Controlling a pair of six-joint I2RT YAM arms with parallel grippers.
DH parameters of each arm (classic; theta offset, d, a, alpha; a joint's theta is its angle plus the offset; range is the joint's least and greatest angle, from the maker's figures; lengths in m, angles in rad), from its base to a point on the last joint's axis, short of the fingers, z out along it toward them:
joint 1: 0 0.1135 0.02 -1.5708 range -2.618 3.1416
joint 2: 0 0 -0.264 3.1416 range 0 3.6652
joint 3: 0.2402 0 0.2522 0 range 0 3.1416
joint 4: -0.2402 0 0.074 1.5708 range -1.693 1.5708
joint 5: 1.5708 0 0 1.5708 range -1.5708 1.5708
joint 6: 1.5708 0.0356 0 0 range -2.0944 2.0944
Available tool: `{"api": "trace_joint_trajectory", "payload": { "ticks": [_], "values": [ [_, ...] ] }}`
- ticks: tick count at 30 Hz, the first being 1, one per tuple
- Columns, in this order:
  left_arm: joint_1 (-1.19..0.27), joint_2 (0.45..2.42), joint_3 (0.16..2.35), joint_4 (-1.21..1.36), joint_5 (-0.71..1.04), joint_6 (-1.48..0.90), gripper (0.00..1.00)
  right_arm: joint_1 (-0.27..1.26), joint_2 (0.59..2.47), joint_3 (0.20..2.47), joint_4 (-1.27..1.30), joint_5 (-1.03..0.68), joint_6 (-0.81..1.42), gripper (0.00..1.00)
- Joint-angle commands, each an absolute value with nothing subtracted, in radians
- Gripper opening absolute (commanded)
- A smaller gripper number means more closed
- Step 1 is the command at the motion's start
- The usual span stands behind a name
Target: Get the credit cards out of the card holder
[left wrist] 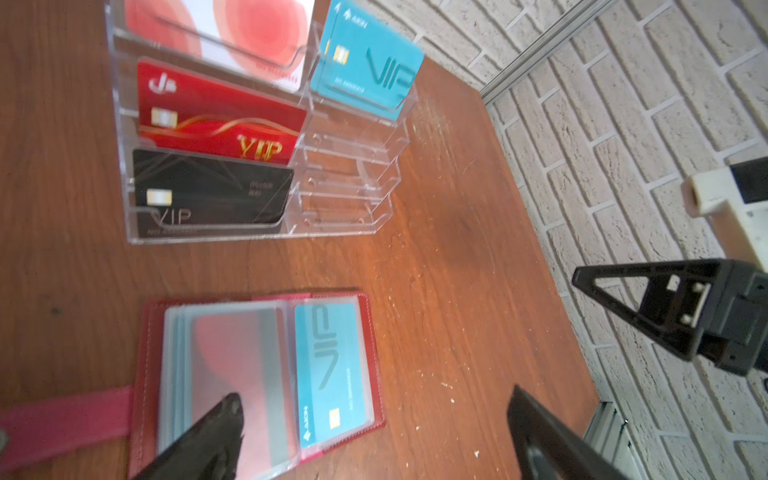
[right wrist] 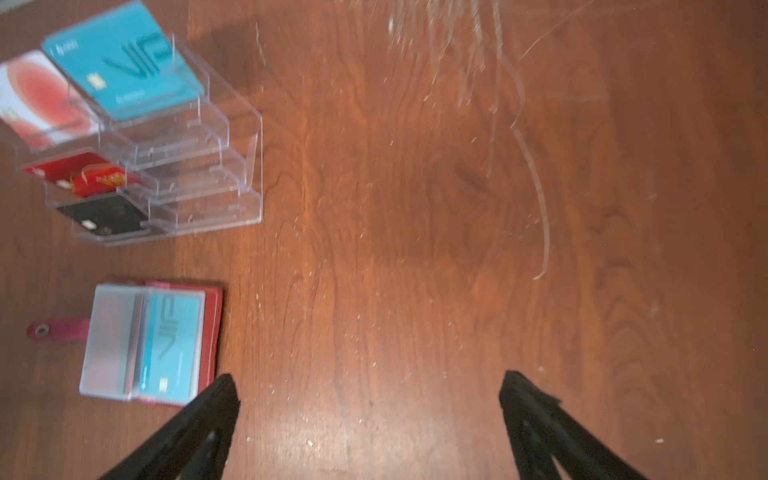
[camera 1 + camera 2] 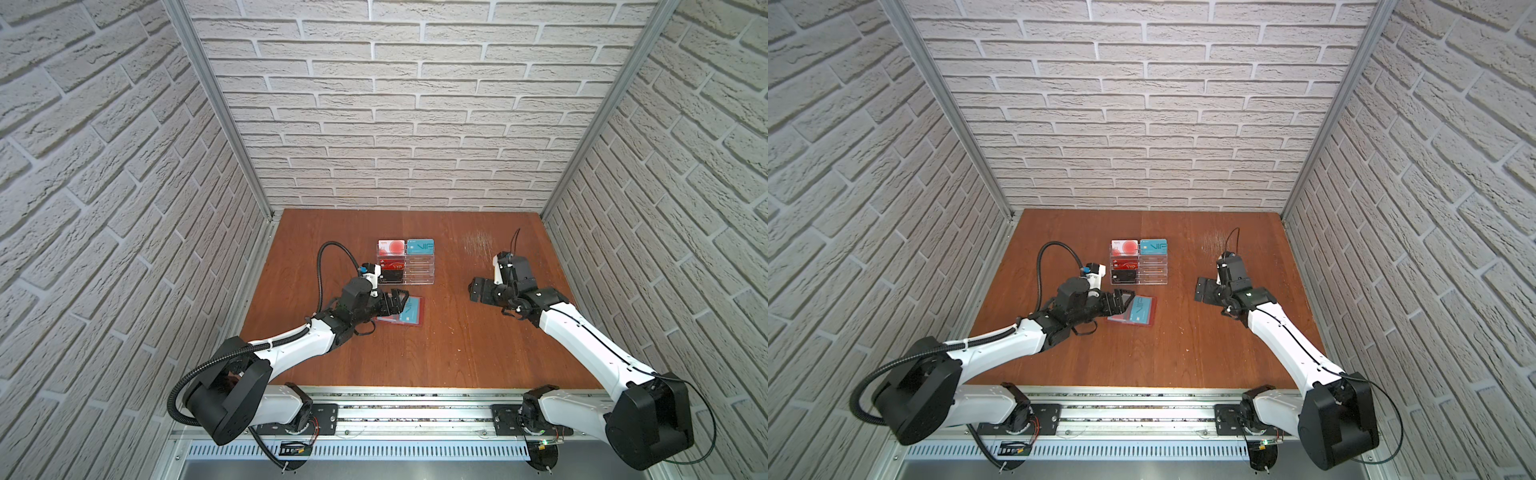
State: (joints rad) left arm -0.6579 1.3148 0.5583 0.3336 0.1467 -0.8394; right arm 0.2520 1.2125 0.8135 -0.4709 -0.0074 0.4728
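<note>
Both open & empty: left gripper (image 1: 376,397) over small red leather-like booklet card holder (image 1: 150,332), right gripper (image 2: 369,380) well right, so unpinned holder could lift w/ teal plastic VIP card (image 1: 332,365).

6 cards (image 1: 332,374) vis., 1 holder (image 1: 148,353), 1 stand (image 1: 345,183).

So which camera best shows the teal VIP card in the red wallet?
The left wrist view: the teal card is close, lettering and chip clear. The right wrist view shows it smaller, blurred; in both top views it is tiny.
</note>
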Motion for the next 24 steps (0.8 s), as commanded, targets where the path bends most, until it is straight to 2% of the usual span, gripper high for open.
{"api": "trace_joint_trajectory", "payload": {
  "ticks": [1, 9, 14, 24],
  "values": [
    [-0.661, 1.315, 0.545, 0.363, 0.146, -0.893, 0.98, 0.285, 1.264, 0.774, -0.359, -0.181, 0.514, 0.97],
    [-0.645, 1.41, 0.537, 0.481, 0.207, -0.973, 0.98, 0.377, 1.435, 0.8, -0.236, -0.28, 0.579, 0.91],
    [-0.63, 1.44, 0.538, 0.532, 0.24, -1.0, 0.98, 0.425, 1.558, 0.889, -0.221, -0.307, 0.595, 0.84],
    [-0.629, 1.38, 0.506, 0.493, 0.232, -1.006, 0.98, 0.483, 1.757, 0.998, -0.193, -0.316, 0.603, 0.65]
  ]
}}
